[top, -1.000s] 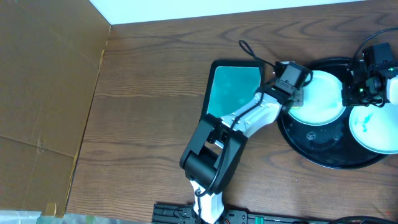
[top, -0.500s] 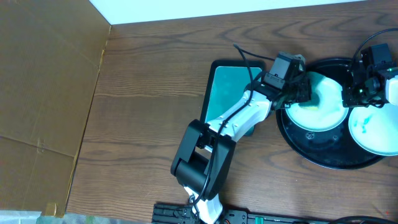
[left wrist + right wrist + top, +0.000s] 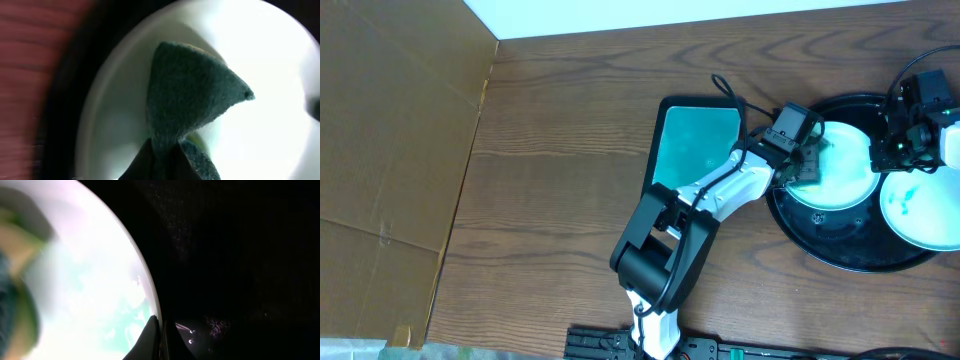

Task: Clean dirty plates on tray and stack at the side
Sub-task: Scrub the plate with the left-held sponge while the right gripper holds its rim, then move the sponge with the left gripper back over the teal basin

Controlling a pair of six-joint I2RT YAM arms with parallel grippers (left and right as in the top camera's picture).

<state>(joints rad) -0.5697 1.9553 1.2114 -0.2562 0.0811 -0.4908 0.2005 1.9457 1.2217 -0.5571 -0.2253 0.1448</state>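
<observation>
The black tray [image 3: 840, 245] sits at the right. A white plate [image 3: 845, 165] lies on its left part. A second plate [image 3: 920, 210] with a teal smear lies at lower right. My left gripper [image 3: 807, 160] is shut on a dark green sponge [image 3: 190, 100] pressed on the first plate [image 3: 270, 110]. My right gripper [image 3: 887, 150] is shut on that plate's right rim, seen in the right wrist view [image 3: 159, 330] with the plate [image 3: 90, 280] and the tray [image 3: 240, 255].
A rectangular teal tray [image 3: 695, 145] with a black rim lies just left of the black tray, under my left arm. A brown cardboard sheet [image 3: 390, 150] covers the far left. Wooden table [image 3: 560, 150] lies between them.
My left gripper with the sponge has swept across the left part of the plate and come back, its arm swinging left then right. The right gripper and the plates have stayed put.
</observation>
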